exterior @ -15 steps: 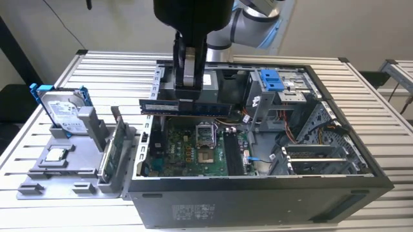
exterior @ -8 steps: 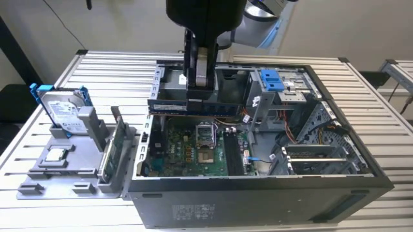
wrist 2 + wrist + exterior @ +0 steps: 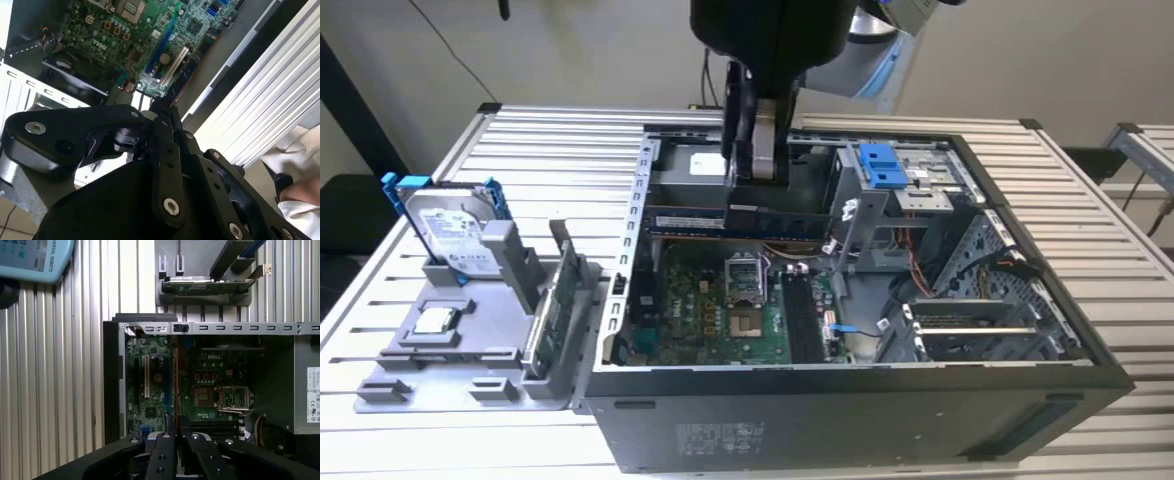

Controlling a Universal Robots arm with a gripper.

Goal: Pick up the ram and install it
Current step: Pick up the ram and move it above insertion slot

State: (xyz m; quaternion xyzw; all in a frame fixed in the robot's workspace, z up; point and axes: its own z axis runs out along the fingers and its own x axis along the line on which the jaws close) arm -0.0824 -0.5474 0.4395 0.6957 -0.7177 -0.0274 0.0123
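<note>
Your gripper hangs over the open computer case, closed on the ram. It pinches the stick near mid-length, so each end juts out past the fingers above the motherboard. The main risk, as I judge it, is alignment. From the exterior view the ram seems to lie across the run of the memory slots below the gripper, and pressing it down unturned or off the notch could bend the board or scrape the processor socket beside them. With so thin a part held at one spot, it may also pivot between the fingers if an end is bumped. One end sits very near the metal drive cage with its blue caddy, and loose cables hang just past that, so either could snag it. Well apart from the gripper, toward the exterior view's left, the grey fixture on the bench holds a hard drive, a green expansion card and a small silver chip, none of them in the way. In the first wrist view a teach pendant lies on the slats. In the second wrist view what looks like a person's sleeve is close to the bench edge, so watch it.
</note>
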